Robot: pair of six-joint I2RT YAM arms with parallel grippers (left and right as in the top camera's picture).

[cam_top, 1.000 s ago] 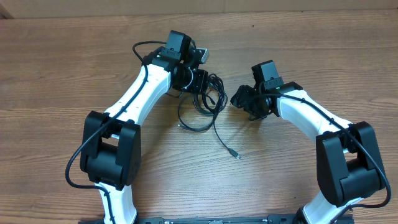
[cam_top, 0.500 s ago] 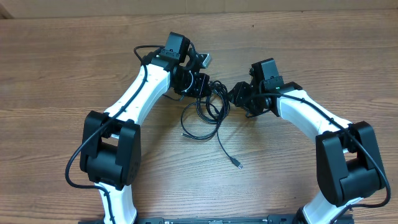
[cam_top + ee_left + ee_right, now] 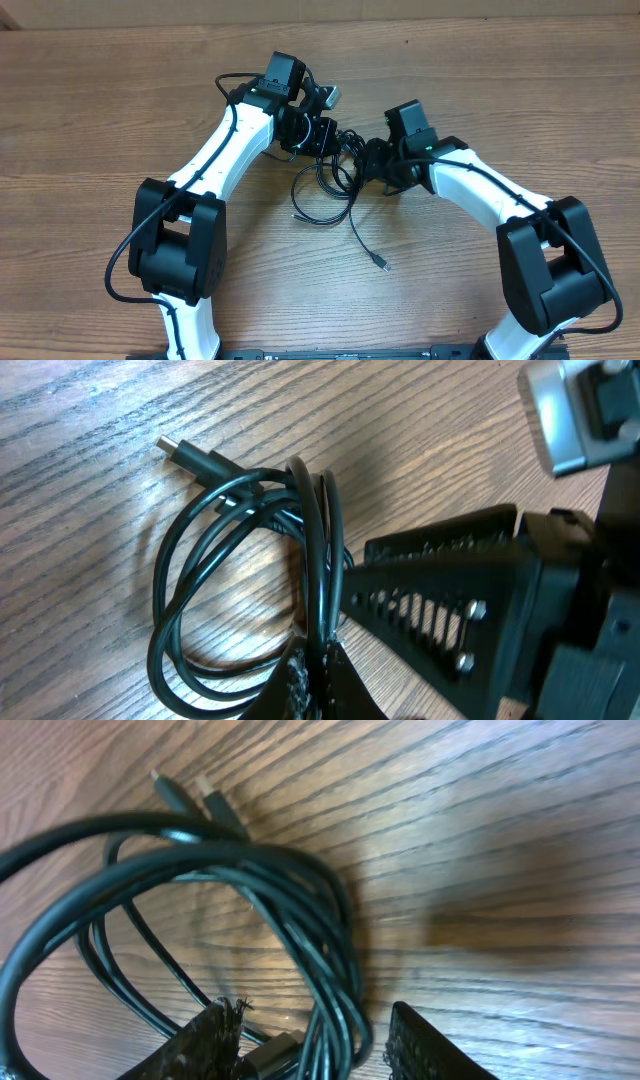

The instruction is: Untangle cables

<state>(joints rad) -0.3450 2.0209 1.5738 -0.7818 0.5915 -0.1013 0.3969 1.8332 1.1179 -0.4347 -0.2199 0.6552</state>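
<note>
My left end effector [image 3: 322,137] is shut tight on the black cables [image 3: 335,172], a messy bunch of loops on the surface [image 3: 100,100] between my arms. My right end effector [image 3: 372,160] is half open, its fingers [image 3: 420,1045] around the bunch.

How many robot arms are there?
2. The left arm reaches in from the left side and the right arm from the right side. Both meet at the black cords in the middle. No other arm looks hidden.
</note>
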